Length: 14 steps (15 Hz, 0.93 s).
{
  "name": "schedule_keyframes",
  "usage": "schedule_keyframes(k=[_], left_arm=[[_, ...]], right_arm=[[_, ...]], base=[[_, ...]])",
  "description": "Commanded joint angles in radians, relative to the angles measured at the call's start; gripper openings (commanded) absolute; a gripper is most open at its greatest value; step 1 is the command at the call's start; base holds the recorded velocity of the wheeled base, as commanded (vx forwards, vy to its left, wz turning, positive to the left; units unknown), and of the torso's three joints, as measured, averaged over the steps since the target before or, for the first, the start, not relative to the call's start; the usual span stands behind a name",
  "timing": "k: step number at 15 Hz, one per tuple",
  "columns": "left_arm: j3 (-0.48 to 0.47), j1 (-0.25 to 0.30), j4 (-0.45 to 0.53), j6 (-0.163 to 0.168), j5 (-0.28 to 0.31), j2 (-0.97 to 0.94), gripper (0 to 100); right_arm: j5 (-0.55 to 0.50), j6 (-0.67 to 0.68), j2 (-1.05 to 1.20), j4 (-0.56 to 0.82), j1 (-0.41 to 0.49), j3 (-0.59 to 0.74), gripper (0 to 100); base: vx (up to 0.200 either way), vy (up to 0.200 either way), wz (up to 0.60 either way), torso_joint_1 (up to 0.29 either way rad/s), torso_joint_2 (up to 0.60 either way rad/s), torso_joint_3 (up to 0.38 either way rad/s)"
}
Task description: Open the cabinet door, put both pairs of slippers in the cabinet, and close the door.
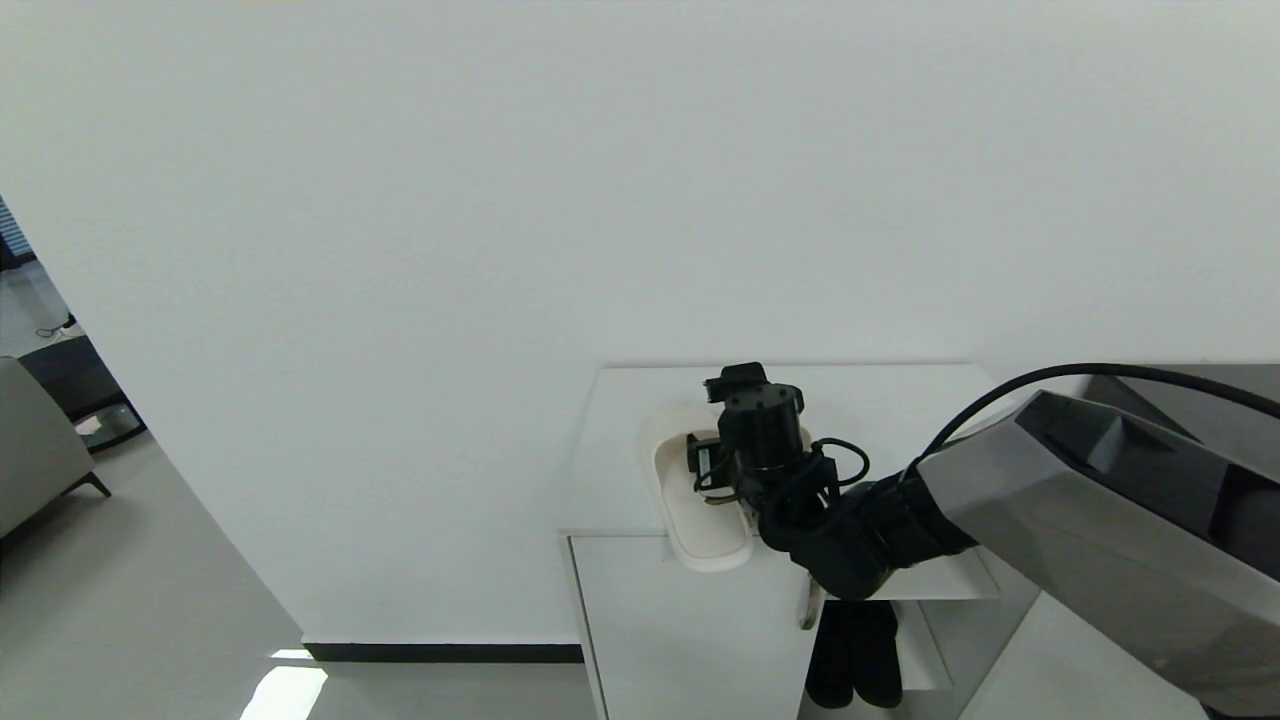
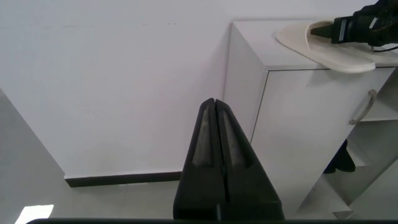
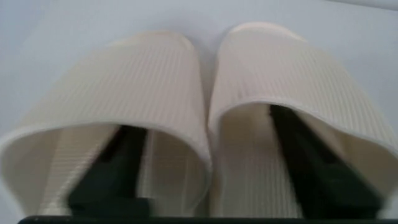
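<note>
Cream slippers (image 1: 700,530), two, atop one white cabinet (image 1: 620,450).

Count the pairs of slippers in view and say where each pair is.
2. The cream pair lies on top of the cabinet, at the right gripper; the black pair is inside the cabinet. Others may be hidden inside.

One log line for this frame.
right gripper open, fingers in cream ribbed slippers atop white cabinet | black slippers shelved inside | left gripper shut

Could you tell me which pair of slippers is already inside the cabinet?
The black pair, standing inside the cabinet; the cream pair lies on top of it, at the right gripper.
</note>
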<state>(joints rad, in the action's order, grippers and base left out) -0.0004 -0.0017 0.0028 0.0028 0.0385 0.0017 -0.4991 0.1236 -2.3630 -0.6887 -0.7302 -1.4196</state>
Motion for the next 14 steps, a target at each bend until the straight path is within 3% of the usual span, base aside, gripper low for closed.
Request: schedule_keyframes(k=[1, 7, 14], left_arm=[[0.0, 0.0, 0.0, 0.0, 0.0, 0.0, 0], [-0.001, 0.0, 0.0, -0.006, 0.0, 0.0, 0], [0.0, 0.0, 0.0, -0.009, -0.002, 0.0, 0]], right_arm=[[0.001, 0.001, -0.002, -0.002, 0.0, -0.002, 0], [0.001, 0.007, 0.056, -0.005, 0.0, 0.037, 0], [0.209, 0.033, 0.441, -0.08, -0.06, 0.499, 0]], base=[[0.0, 0.0, 0.0, 0.0, 0.0, 0.0], [0.0, 0.0, 0.0, 0.0, 0.0, 0.0], [0.0, 0.0, 0.0, 0.0, 0.0, 0.0]])
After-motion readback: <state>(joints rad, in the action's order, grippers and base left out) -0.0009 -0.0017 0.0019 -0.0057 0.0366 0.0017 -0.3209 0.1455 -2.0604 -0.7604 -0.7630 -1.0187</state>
